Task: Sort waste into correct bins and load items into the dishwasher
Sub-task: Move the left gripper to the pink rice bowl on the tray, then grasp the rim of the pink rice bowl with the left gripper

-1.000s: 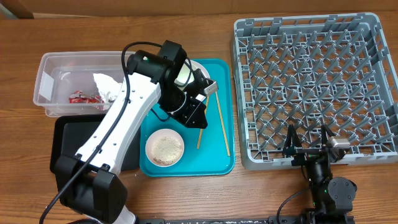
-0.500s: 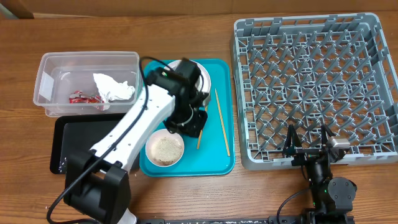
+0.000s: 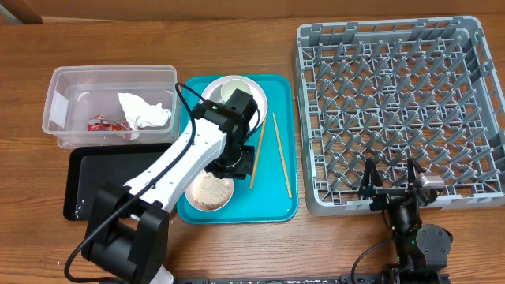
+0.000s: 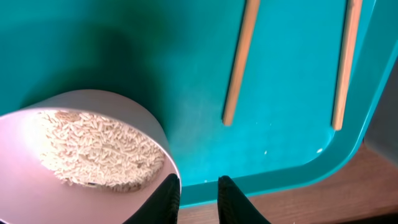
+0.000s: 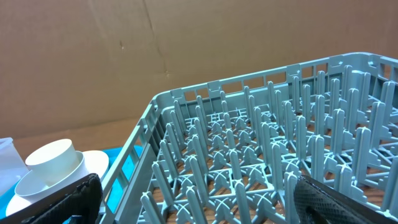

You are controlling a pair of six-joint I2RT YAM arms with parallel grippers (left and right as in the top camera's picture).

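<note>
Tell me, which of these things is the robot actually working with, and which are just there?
Part of the job: rice grains, small bowl, stacked white dishes.

Just lying about: crumpled napkin, red wrapper, chopsticks, clear tub, black tray, grey rack, teal tray, wooden table.

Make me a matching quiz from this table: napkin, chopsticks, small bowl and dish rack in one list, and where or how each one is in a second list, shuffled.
Things:
1. napkin
2. chopsticks
3. small bowl
4. dish rack

Place or state:
a. holds rice-like grains
b. inside the clear tub
c. lying apart on the right half of the teal tray
d. grey, with upright pegs

Pairs: 1-b, 2-c, 3-a, 4-d
</note>
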